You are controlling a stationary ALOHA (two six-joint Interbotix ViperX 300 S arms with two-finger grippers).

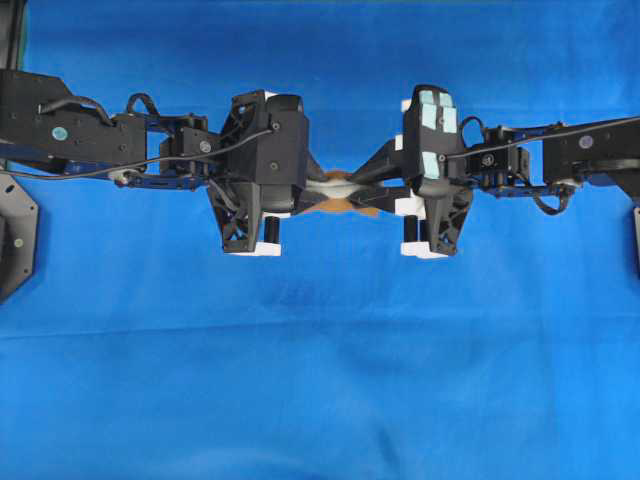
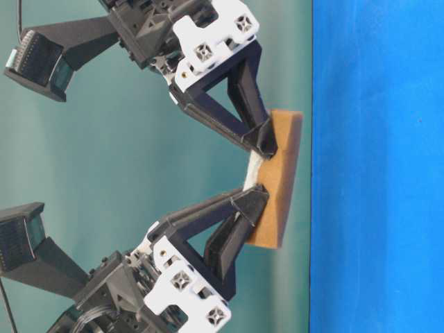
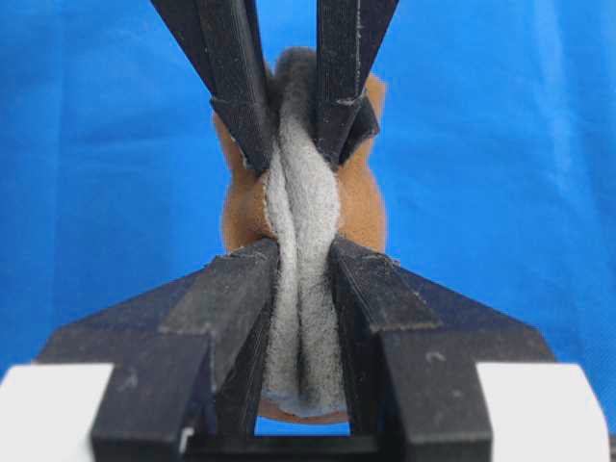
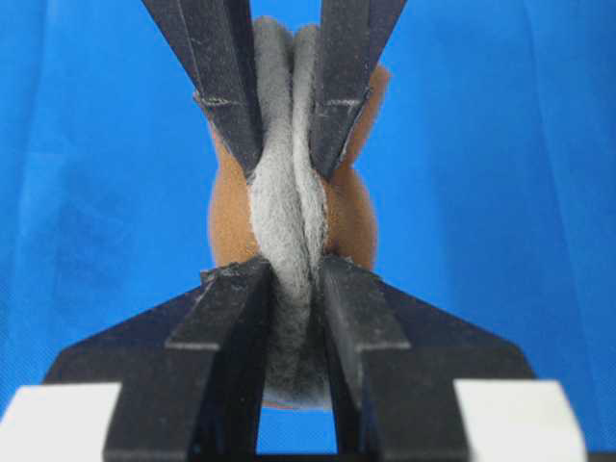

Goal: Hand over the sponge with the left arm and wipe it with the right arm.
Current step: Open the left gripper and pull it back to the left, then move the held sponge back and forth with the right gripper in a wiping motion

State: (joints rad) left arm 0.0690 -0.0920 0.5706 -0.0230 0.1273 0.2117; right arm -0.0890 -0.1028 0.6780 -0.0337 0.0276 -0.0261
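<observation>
My left gripper (image 1: 322, 187) pinches one end of the sponge (image 1: 340, 193), folding its grey fuzzy top into a crease. My right gripper (image 1: 368, 190), on the arm with teal tape strips (image 1: 437, 116), is clamped on the other end. The sponge hangs between them above the blue cloth (image 1: 320, 380), clear of it

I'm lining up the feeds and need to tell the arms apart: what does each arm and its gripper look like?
Both are black. The left arm has a plain black housing with loose black cables; its left gripper has pointed black fingers on white blocks. The right arm looks alike, but pale teal tape strips mark the housing of its right gripper.
</observation>
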